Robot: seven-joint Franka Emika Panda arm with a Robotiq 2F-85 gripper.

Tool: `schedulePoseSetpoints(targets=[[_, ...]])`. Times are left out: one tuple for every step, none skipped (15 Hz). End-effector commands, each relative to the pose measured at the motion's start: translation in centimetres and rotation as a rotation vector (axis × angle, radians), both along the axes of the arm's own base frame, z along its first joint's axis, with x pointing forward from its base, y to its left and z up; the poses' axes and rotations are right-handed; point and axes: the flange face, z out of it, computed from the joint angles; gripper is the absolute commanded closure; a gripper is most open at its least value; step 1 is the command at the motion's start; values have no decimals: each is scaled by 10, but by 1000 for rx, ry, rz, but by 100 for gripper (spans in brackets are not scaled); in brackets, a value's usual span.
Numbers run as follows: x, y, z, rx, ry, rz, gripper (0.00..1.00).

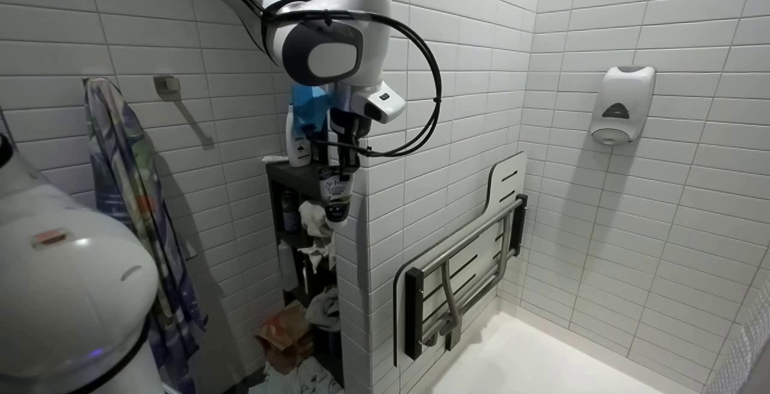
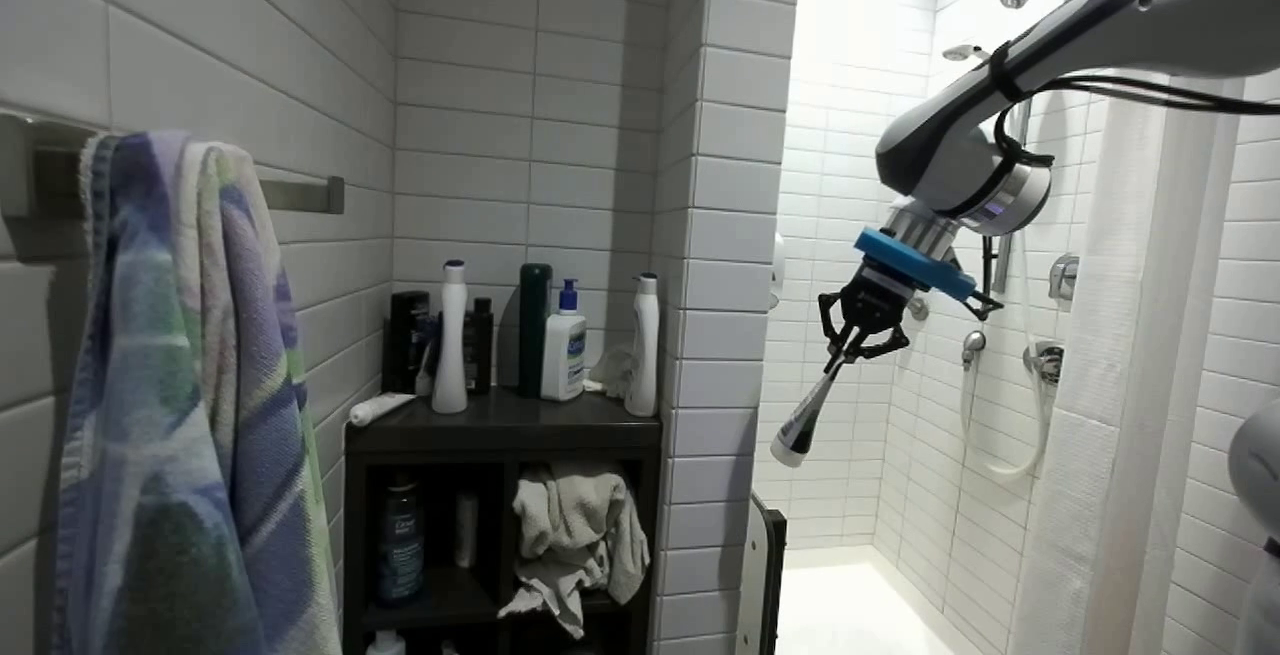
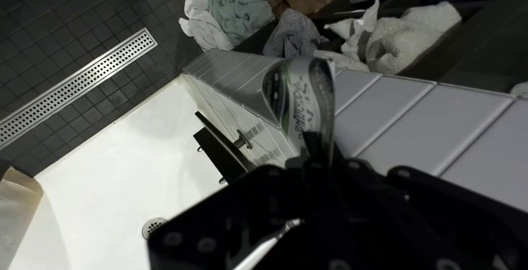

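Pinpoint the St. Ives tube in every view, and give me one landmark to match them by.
In an exterior view: the tube, just left of center and slightly low.
In an exterior view: the tube, tilted, right of center in the lower half.
Wrist view: the tube, just right of center.
Shared landmark: the white shower floor, visible in all three.

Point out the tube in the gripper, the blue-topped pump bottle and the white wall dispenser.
Tube [image 3: 304, 102]: wrist view, on its printed side.
Pump bottle [image 2: 564, 355]: in an exterior view, on its white body.
Wall dispenser [image 1: 624, 97]: in an exterior view, on its front cover.
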Motion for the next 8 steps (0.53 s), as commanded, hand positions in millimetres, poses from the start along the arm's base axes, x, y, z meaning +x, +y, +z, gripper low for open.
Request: schedulePoseSetpoints(targets=[[2,18,11,10,-29,66,99],[4,23,11,4,-39,81,99],[5,29,13,-1,-49,94,99],[7,34,14,-1,-54,110,99],[8,40,16,-7,-62,126,99],[10,46,17,-13,-69,141,99],[11,52,19,-18,-72,155,99],[13,58,20,-28,-79,167,99]])
